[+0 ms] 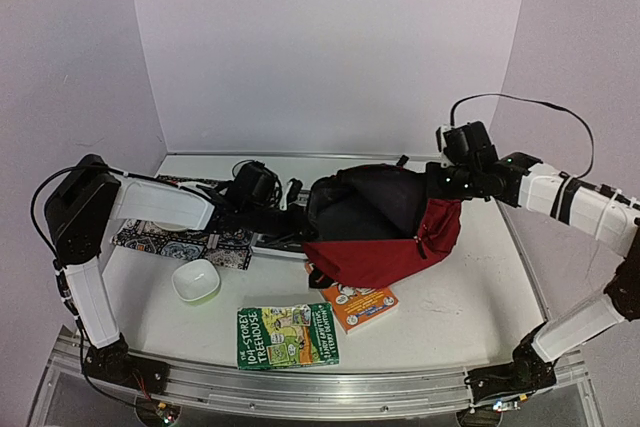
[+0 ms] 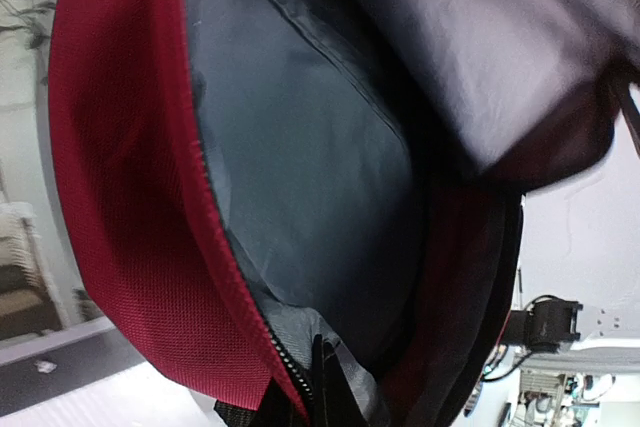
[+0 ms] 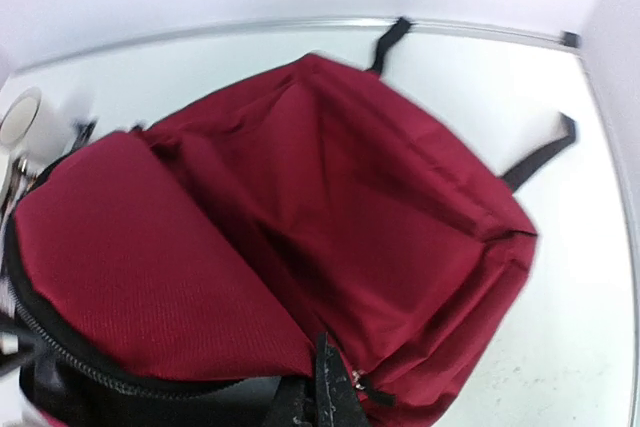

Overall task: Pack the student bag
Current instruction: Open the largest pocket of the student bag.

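Observation:
The student bag [image 1: 385, 247] is a dark red backpack lying in the middle of the table with its mouth open to the left. My left gripper [image 1: 300, 211] is shut on the left rim of the mouth. In the left wrist view its fingertips [image 2: 322, 382] pinch the zipper edge and the grey lining [image 2: 300, 147] shows inside. My right gripper [image 1: 438, 187] is shut on the bag's upper right edge and holds it raised. In the right wrist view its fingertips [image 3: 325, 382] pinch the red fabric [image 3: 330, 197] beside the zipper.
A green Treehouse book [image 1: 288, 335] lies near the front edge. An orange book [image 1: 360, 305] lies partly under the bag. A white bowl [image 1: 196, 280] sits front left. A patterned mat [image 1: 175, 237] lies under my left arm. Walls close in at the back and sides.

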Available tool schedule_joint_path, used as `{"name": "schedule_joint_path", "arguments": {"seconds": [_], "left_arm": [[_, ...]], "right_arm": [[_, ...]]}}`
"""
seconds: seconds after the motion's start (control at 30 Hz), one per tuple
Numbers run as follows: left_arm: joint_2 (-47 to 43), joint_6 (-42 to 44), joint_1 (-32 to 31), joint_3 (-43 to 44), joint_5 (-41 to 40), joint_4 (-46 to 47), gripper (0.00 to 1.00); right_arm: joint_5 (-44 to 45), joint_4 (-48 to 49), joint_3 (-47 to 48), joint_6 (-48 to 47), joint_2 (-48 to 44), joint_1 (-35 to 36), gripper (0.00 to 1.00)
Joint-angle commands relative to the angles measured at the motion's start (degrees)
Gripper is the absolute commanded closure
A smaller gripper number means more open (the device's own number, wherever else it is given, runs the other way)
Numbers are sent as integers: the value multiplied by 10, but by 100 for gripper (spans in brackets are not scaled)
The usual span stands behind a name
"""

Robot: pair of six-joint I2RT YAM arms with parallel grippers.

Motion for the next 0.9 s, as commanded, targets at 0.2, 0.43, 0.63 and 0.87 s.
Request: {"name": "schedule_joint_path", "arguments": {"seconds": [0.2, 0.43, 0.63, 0.87], "left_arm": [[-5, 26, -51, 29, 53, 17, 100], [-24, 32, -53, 0, 4, 16, 98], [-16, 40, -53, 11, 25, 16, 71], [-54, 87, -53, 18, -18, -29, 43]], "right_arm": [[-25, -24, -29, 86, 10, -170, 100], [-61, -25, -38, 51, 72, -206, 100], [-238, -33, -10, 26, 108, -208, 84], [-333, -39, -2, 18, 83, -204, 56]]}}
